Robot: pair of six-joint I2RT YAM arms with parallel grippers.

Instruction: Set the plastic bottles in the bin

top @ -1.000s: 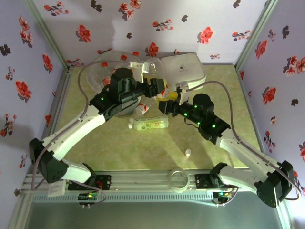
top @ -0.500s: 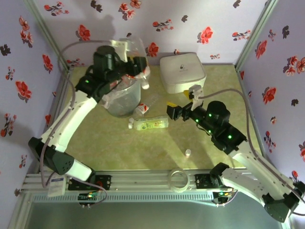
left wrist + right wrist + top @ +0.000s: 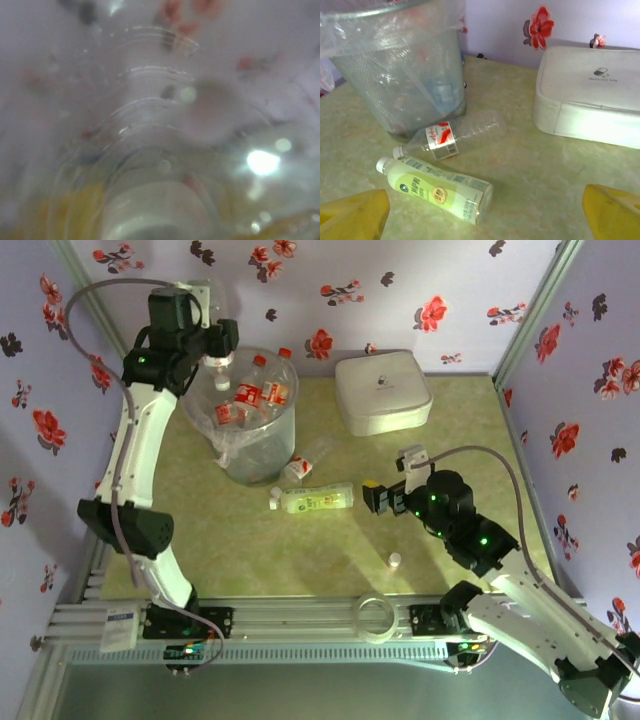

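Observation:
My left gripper point(image 3: 214, 348) is raised over the far-left rim of the bin point(image 3: 258, 458) and is shut on a clear plastic bottle point(image 3: 150, 150), whose ribbed body sits blurred right against the left wrist camera. Inside the bin lie several red-labelled bottles point(image 3: 252, 396). Two bottles lie on the table in front of the bin: a clear one with a red-and-white label point(image 3: 305, 462) point(image 3: 457, 135) and a green-labelled one point(image 3: 314, 500) point(image 3: 437, 187). My right gripper point(image 3: 380, 497) point(image 3: 482, 217) stands open just right of the green bottle, with nothing between its fingers.
A white rounded-square lidded box point(image 3: 382, 390) point(image 3: 592, 95) sits at the back right of the bin. A tiny loose white cap point(image 3: 395, 560) lies on the mat near the front. A clear ring point(image 3: 377, 616) rests on the front rail. Flowered walls close the sides.
The left arm has swung up and left with the bottle, from just right of the bin to above its far-left rim. The right gripper has opened and drawn back toward the near right.

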